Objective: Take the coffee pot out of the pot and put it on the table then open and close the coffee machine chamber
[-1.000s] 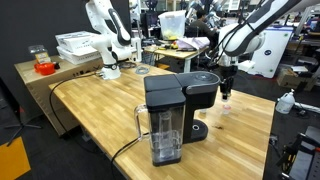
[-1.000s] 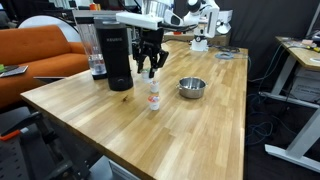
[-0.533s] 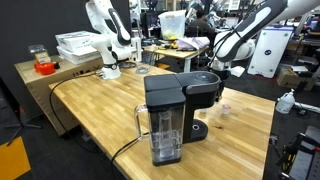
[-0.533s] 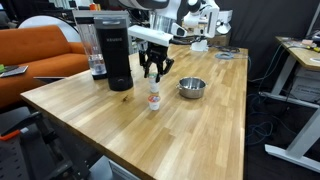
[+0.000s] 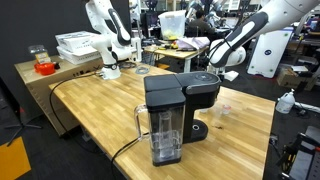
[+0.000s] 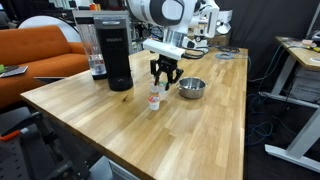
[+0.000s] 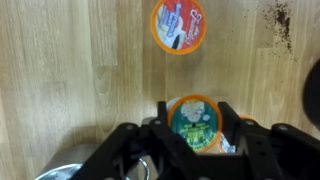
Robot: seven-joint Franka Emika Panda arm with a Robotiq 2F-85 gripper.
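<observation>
robot gripper (image 6: 165, 78) partly closed, holding one lidded orange-rimmed cup, two others on the table (image 6: 150, 140); metal bowl (image 6: 191, 87) just beside; coffee machine (image 5: 172, 110) near, chamber lid (image 5: 202, 84) down

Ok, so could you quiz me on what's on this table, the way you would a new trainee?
1. True or false: the gripper is holding the metal bowl.
2. How many orange-rimmed cups show in the wrist view? A) one B) three C) four
3. Fill in: the black coffee machine stands on a light-wood ____.

Key: 1 false, the bowl sits on its own beside the gripper; 2 B; 3 table.
</observation>
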